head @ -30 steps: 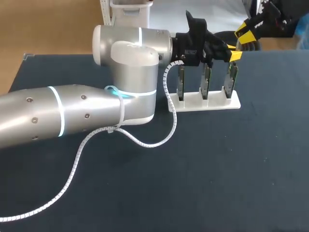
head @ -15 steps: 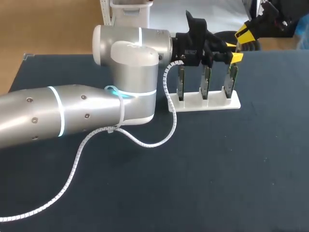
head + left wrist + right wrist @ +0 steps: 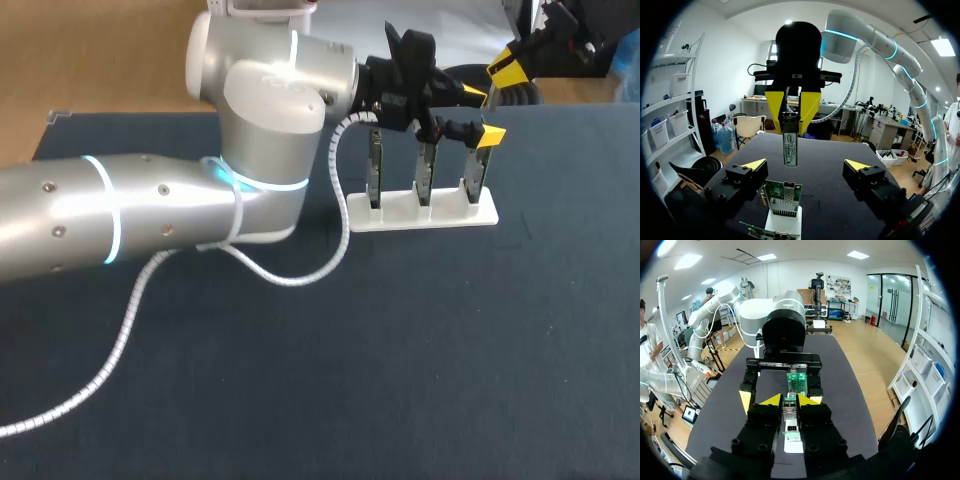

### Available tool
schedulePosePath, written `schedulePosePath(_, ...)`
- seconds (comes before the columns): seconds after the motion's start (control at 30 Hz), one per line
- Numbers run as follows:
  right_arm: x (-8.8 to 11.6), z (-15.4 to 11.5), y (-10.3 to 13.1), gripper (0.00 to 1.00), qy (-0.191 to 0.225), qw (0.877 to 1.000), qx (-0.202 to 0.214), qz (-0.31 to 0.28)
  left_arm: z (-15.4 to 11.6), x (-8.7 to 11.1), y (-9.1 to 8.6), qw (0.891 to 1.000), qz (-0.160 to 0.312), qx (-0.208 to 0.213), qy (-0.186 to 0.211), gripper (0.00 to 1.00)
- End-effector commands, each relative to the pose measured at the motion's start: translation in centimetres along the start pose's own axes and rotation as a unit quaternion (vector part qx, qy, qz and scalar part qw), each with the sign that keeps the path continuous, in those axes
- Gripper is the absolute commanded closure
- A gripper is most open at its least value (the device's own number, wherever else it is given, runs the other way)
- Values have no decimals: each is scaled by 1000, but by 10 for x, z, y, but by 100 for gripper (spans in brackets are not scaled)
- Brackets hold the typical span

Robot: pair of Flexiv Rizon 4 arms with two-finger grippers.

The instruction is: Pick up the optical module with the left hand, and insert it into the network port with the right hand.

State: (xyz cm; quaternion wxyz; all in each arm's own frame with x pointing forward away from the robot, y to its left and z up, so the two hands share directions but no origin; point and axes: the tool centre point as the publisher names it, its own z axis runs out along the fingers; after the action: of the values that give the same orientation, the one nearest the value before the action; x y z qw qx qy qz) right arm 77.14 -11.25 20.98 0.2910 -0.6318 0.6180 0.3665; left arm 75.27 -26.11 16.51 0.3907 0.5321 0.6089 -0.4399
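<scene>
The left arm stretches across the dark desk [image 3: 400,350], its end effector [image 3: 806,167] spread wide near an upright green circuit board [image 3: 782,200], while the right end effector [image 3: 792,107] hangs above, yellow tips pinching the slim metal optical module [image 3: 790,147] end-down over the board's port [image 3: 788,188].

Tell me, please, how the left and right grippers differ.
The left gripper is open and empty; the right gripper is shut on the module. The board stands between the left gripper's fingers but ahead of the right gripper. Both have yellow tips.
</scene>
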Motion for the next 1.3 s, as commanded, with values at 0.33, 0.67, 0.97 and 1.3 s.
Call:
schedulePosePath(0.33, 2, -1, 0, 100, -4, 1000, 6, -3, -1, 16, 11, 992, 23, -12, 127, 0)
schedulePosePath(0.67, 2, -3, -1, 100, -2, 1000, 5, -3, 0, 24, 14, 990, 16, -15, 142, 0)
schedulePosePath(0.97, 2, -2, -3, 100, -1, 1000, 4, -3, -5, 29, 12, 985, 40, -27, 168, 0)
schedulePosePath(1.3, 3, -1, -2, 100, 0, 1000, 4, 0, -6, 33, 13, 983, 41, -27, 174, 0)
